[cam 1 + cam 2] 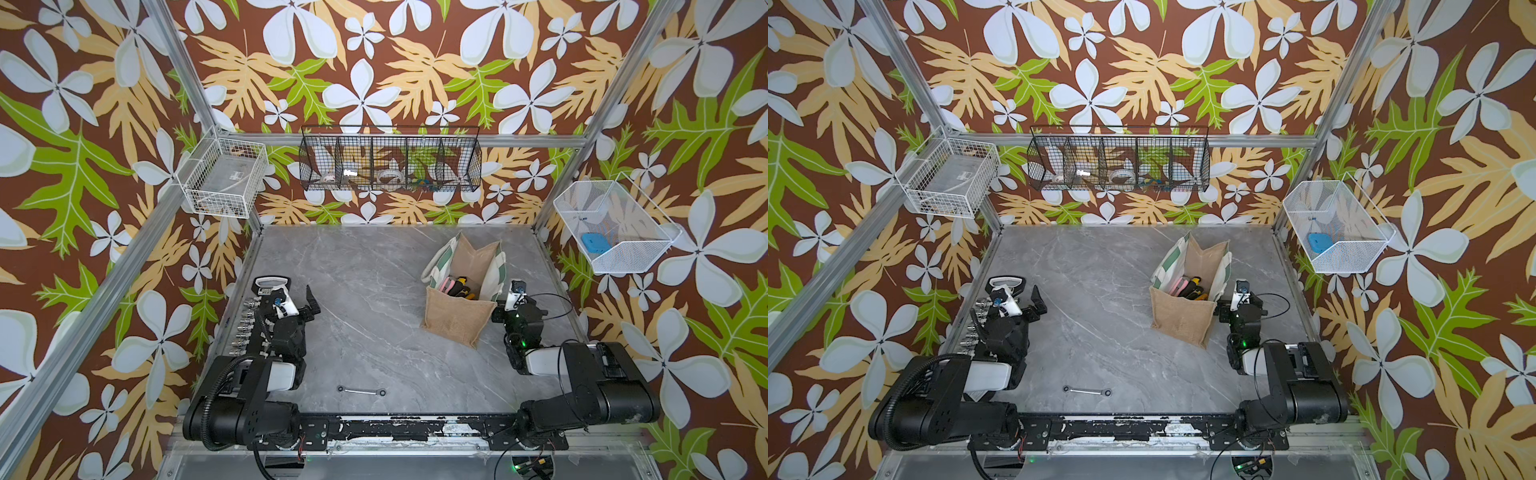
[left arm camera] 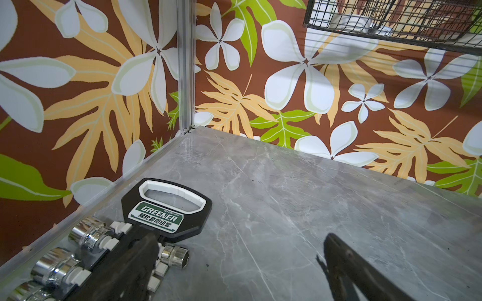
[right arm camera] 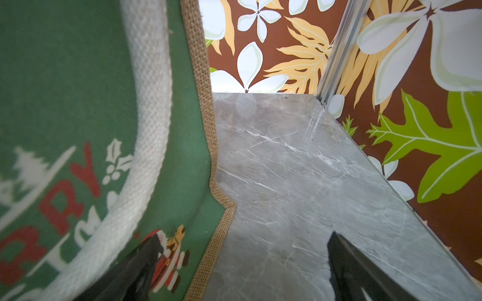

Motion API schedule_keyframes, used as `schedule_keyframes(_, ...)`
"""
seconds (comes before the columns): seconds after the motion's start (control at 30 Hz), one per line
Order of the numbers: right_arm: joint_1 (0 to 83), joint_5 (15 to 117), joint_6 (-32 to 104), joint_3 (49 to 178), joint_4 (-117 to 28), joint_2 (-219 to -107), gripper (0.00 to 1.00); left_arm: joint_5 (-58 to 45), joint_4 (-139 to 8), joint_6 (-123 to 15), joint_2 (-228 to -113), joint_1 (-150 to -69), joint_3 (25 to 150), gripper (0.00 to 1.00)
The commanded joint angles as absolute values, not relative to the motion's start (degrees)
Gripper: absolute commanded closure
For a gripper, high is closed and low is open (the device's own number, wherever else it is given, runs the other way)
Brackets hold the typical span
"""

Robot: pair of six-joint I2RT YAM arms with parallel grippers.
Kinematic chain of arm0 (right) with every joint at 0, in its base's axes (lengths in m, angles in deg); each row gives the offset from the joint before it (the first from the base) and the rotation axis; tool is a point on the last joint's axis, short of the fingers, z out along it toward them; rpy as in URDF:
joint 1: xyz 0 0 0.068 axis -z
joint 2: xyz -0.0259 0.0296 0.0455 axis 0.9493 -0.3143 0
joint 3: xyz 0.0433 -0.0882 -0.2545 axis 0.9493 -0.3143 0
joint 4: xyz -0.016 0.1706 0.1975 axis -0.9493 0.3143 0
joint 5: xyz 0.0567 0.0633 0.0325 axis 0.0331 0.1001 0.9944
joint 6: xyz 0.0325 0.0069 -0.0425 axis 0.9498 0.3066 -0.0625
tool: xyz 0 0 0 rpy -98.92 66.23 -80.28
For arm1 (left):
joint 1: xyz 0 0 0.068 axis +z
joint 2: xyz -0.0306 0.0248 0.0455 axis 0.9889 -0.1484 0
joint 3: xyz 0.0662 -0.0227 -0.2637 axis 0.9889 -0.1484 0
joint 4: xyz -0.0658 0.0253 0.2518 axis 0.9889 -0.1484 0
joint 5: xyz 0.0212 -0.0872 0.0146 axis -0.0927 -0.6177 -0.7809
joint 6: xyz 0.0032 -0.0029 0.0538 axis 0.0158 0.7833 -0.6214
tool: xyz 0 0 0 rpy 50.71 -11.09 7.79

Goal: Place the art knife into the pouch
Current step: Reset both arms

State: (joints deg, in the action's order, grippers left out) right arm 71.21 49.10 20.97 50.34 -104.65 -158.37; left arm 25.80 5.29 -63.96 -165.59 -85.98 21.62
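Note:
The pouch, a tan jute tote with green-and-white striped lining, stands open on the right half of the grey table. Several tool handles, pink, black and yellow, lie inside it; I cannot tell which is the art knife. My right gripper is open and empty, low beside the pouch's green Christmas-print panel and white rope handle. My left gripper is open and empty at the table's left edge, over a socket set.
A socket set on a black rail lies along the left edge. A small wrench lies near the front. A black wire basket and white baskets hang on the walls.

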Motion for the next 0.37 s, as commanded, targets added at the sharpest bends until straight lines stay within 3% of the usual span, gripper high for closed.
schedule_keyframes(0.0,71.1,49.4,20.7,50.4,-106.3,-158.3,0.00,25.7,5.6,-64.4,-165.6,-85.9,21.9,0.00)
schedule_keyframes(0.33,71.2,49.4,20.8,50.5,-106.3,-158.4,0.00,25.7,5.3,-64.5,-165.7,-86.0,22.1,0.00)
